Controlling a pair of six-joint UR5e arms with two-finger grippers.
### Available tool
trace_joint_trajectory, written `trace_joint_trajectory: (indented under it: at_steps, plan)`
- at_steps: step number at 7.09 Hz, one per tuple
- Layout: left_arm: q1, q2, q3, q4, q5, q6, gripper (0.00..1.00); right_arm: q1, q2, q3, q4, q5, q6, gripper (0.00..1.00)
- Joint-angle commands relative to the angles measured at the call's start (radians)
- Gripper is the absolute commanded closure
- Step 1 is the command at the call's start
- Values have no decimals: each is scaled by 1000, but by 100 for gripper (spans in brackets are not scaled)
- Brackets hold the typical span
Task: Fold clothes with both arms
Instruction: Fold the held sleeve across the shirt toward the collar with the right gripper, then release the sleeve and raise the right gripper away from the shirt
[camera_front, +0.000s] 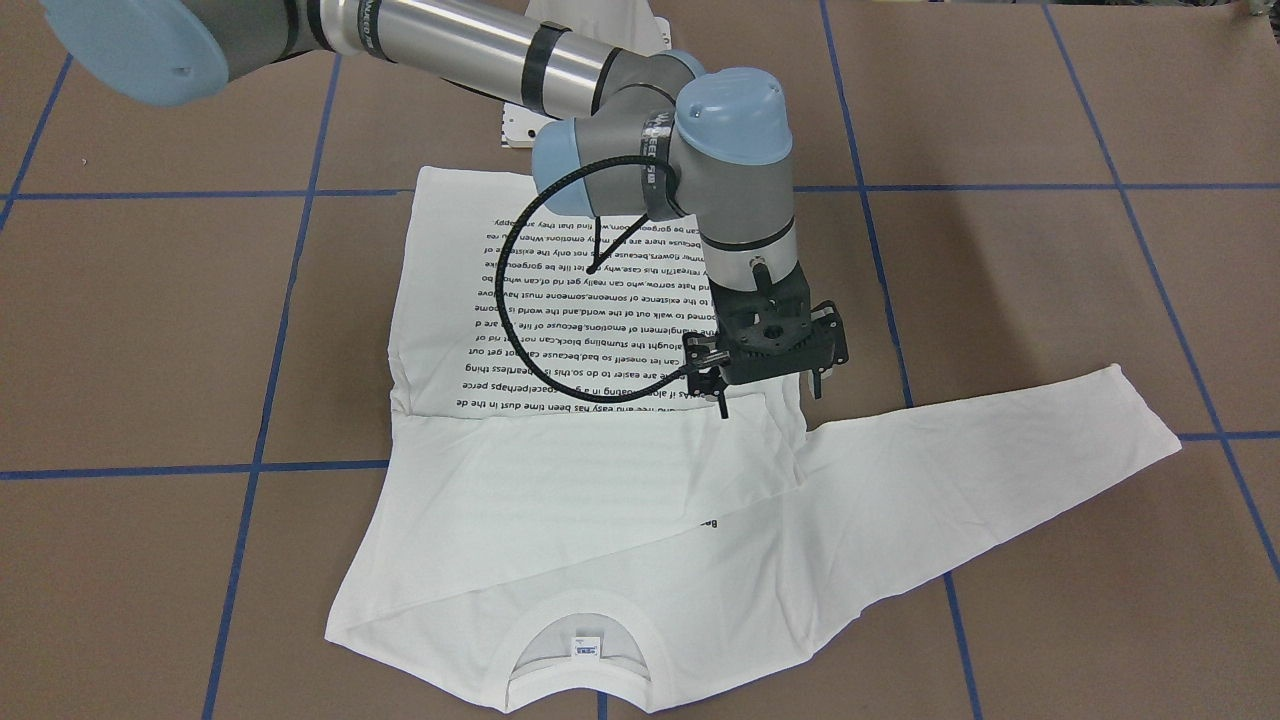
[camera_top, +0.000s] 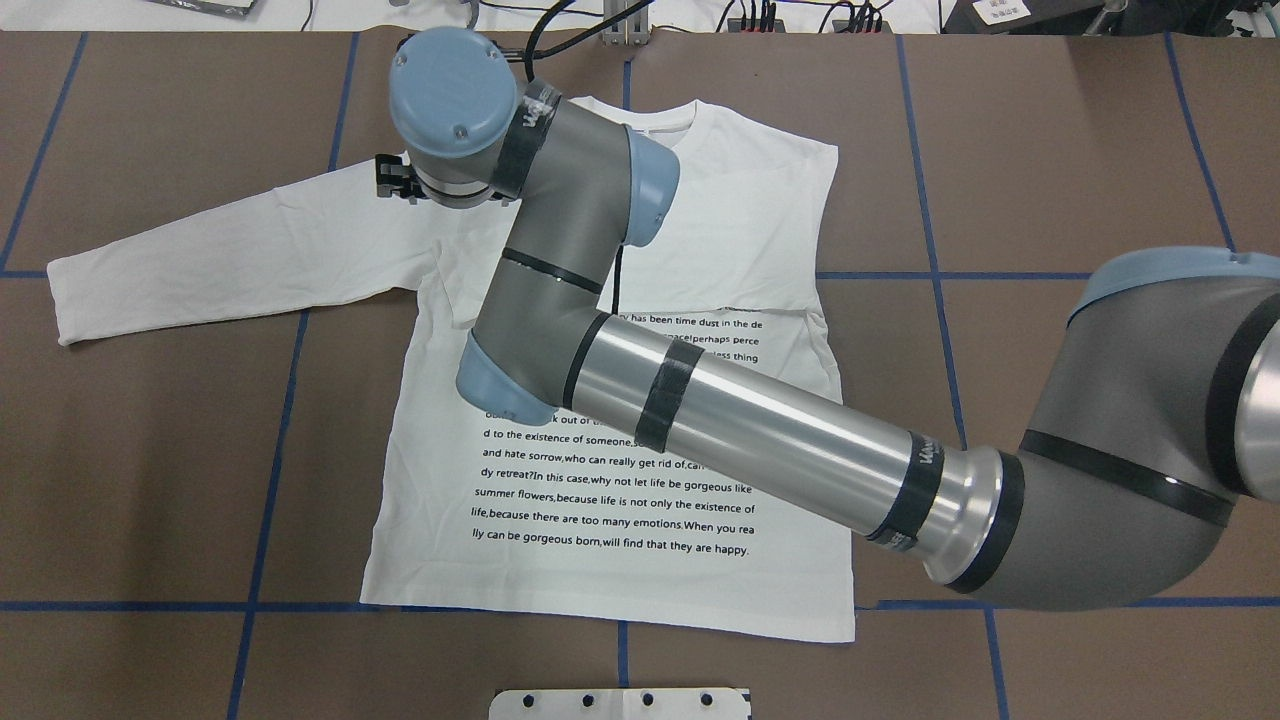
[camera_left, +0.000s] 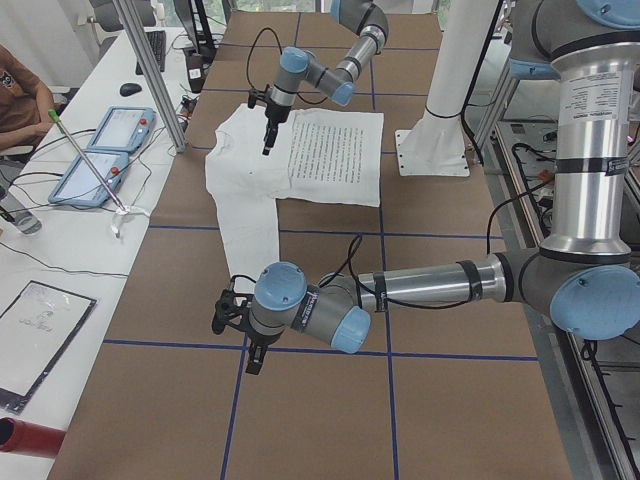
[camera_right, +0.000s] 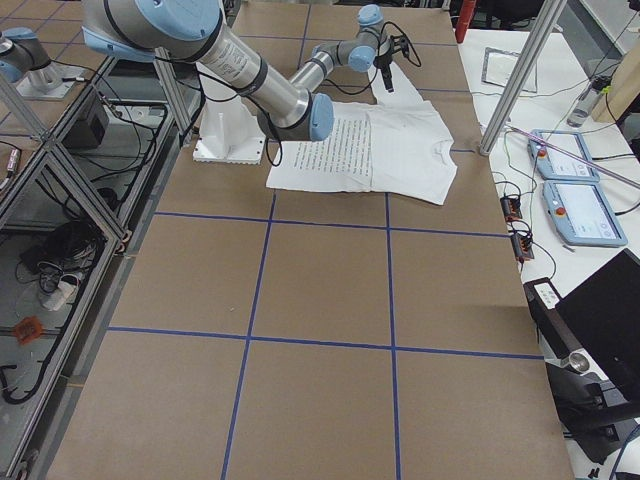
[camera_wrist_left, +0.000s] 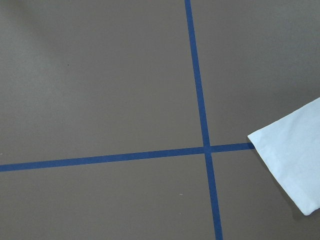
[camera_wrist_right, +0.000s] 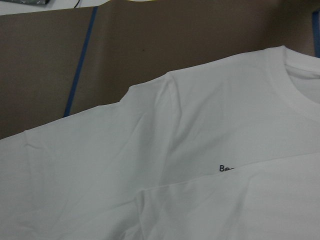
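Observation:
The white long-sleeved T-shirt lies flat, print side up, with its black text block on the near side and its collar on the far side from the robot. One sleeve is folded across the chest. The other sleeve lies stretched out. My right arm reaches across the shirt. Its gripper hangs open and empty just above the shoulder of the stretched-out sleeve. My left gripper hovers above bare table past that sleeve's cuff. It is open.
Blue tape lines grid the brown table. The white pedestal base plate stands at the robot's edge, near the shirt's hem. A side table with tablets and metal posts runs along the far side.

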Motion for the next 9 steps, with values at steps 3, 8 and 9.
trace_joint_trajectory:
  at_steps: [3,8,9]
  plan:
    - [203,-36,-58,-30,57,-339,1,206,-145,229,-418,220,-233,0]
    - [311,-212,62,154,118,-301,1,482,-562,559,-579,508,-755,0]
    - [322,-266,146,153,118,-277,1,492,-590,571,-579,510,-762,0]
